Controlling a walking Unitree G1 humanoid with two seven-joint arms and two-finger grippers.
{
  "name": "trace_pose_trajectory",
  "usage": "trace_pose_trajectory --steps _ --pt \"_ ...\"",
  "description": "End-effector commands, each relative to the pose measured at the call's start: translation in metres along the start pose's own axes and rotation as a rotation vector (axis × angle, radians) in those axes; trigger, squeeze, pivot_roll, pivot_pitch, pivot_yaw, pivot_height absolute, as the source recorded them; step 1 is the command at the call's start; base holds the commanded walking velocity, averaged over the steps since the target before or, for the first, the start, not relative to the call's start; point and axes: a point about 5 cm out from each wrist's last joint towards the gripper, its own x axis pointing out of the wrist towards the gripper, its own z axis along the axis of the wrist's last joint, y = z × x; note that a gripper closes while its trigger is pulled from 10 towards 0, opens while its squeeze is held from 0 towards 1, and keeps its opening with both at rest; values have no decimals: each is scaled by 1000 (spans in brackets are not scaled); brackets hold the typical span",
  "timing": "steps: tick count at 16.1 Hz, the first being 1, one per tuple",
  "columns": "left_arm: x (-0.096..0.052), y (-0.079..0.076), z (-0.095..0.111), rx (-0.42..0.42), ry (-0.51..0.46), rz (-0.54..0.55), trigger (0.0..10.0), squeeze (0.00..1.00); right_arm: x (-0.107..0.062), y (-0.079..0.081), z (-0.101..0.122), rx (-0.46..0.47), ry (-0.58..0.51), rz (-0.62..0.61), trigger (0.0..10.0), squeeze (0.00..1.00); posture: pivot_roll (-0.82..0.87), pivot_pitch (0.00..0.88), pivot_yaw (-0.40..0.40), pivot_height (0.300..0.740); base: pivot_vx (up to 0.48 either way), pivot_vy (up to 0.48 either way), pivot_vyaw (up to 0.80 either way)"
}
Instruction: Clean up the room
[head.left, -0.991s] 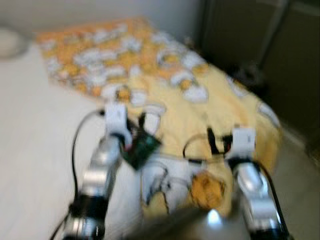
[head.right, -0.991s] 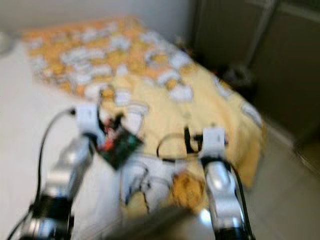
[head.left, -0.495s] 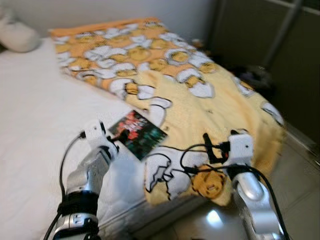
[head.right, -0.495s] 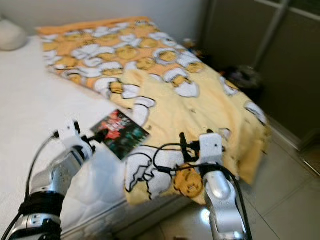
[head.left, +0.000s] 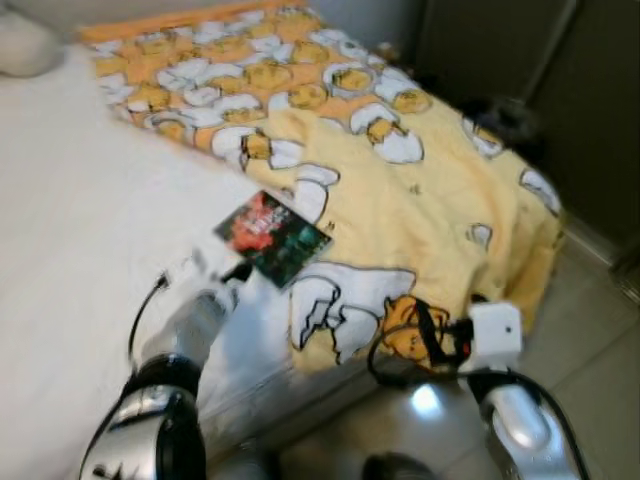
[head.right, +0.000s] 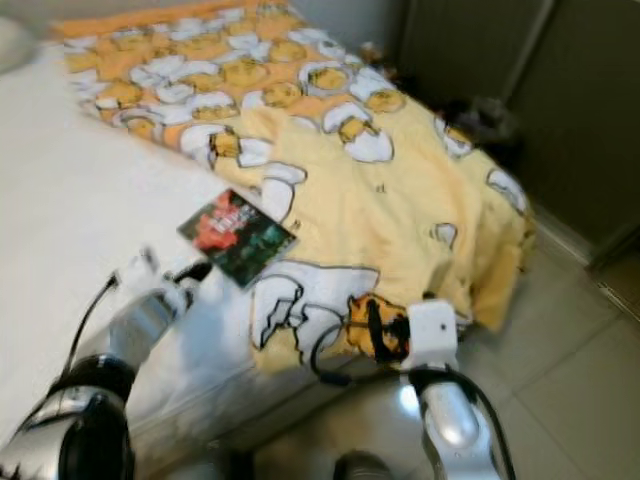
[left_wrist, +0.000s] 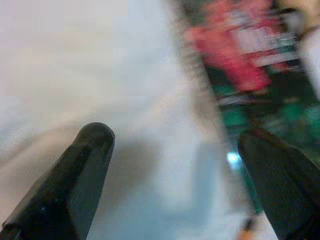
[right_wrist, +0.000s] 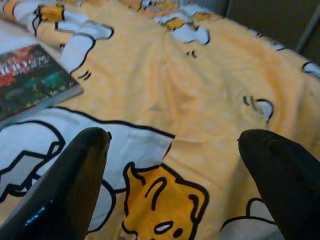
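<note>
While both arms reached out over the near edge of the bed, this was the layout, nearest first:
floor (head.left: 590, 350): pale glossy tiles beside the bed, under the right arm.
right hand (right_wrist: 175, 150): fingers spread wide, nothing between them, hovering over the yellow blanket's near corner by the bed edge.
left hand (left_wrist: 175, 145): fingers wide apart, gripping nothing, low over the white sheet; one fingertip (left_wrist: 272, 150) just at the book's edge, contact unclear, blurred.
book (head.left: 272, 237): dark cover with red and green print, flat on the bed, lying across the border of sheet and blanket, just ahead of the left hand.
blanket (head.left: 420, 190): yellow-orange, egg cartoon print, covering the bed's right side and draping over its edge.
bed (head.left: 70, 230): white sheet bare on the left side.
pillow (head.left: 25, 45): pale, at the far left corner.
wall (head.left: 590, 100): dark panels beyond the bed on the right.
</note>
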Motion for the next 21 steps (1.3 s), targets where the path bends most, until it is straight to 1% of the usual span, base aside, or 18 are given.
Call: trace_pose_trajectory --steps 1,2,3,5,6,8,10,11,13,15,16,17,18,19,20,21 --pt "1 -3 1 -37 -9 -5 10000 0 -4 0 0 3 17 -4 10000 0 -217 188 13 740 0 0 0" --pt "2 -4 0 -69 -14 -21 10000 0 -7 1 0 4 21 -4 10000 0 -219 191 10 740 0 0 0" --pt "2 -8 -1 -96 -22 -54 10000 0 -8 1 1 4 23 -3 10000 0 -219 192 8 740 0 0 0" --pt "3 -17 1 -114 -46 -112 10000 0 -9 3 2 2 26 2 10000 0 -214 193 4 740 0 0 0" --pt "4 -28 4 -117 -71 -176 10000 0 -10 5 4 -6 25 16 10000 0 -209 193 4 740 0 0 0" --pt "4 -39 9 -156 -95 -246 10000 0 -11 9 4 -1 32 25 10000 0 -210 198 3 740 0 0 0" --pt "5 -48 8 -176 -88 -269 10000 0 -14 10 3 1 41 26 10000 0 -226 204 3 740 0 0 0" --pt "6 -50 7 -182 -85 -271 10000 0 -15 10 3 1 43 26 10000 0 -228 204 4 740 0 0 0" --pt "7 -57 0 -216 -57 -273 10000 0 -18 8 2 -2 53 22 10000 0 -245 204 7 740 0 0 0" --pt "8 -59 -5 -226 -40 -269 10000 0 -19 8 1 -2 57 18 10000 0 -248 205 9 740 0 0 0" --pt "8 -61 -13 -271 -9 -266 10000 0 -21 9 1 0 64 14 10000 0 -246 209 11 740 0 0 0" --pt "8 -60 -17 -295 2 -262 10000 0 -21 9 0 2 66 13 10000 0 -247 212 11 740 0 0 0" --pt "8 -59 -22 -339 19 -261 10000 0 -22 9 0 3 69 13 10000 0 -248 216 10 740 0 0 0" --pt "8 -59 -25 -353 21 -257 10000 0 -23 9 0 5 70 12 10000 0 -252 218 10 740 0 0 0" --pt "7 -62 -29 -391 15 -281 0 0 -24 10 0 7 74 12 10000 0 -258 220 9 740 0 0 0" --pt "7 -63 -30 -404 10 -292 0 0 -24 10 0 7 75 11 10000 0 -258 220 9 740 0 0 0"
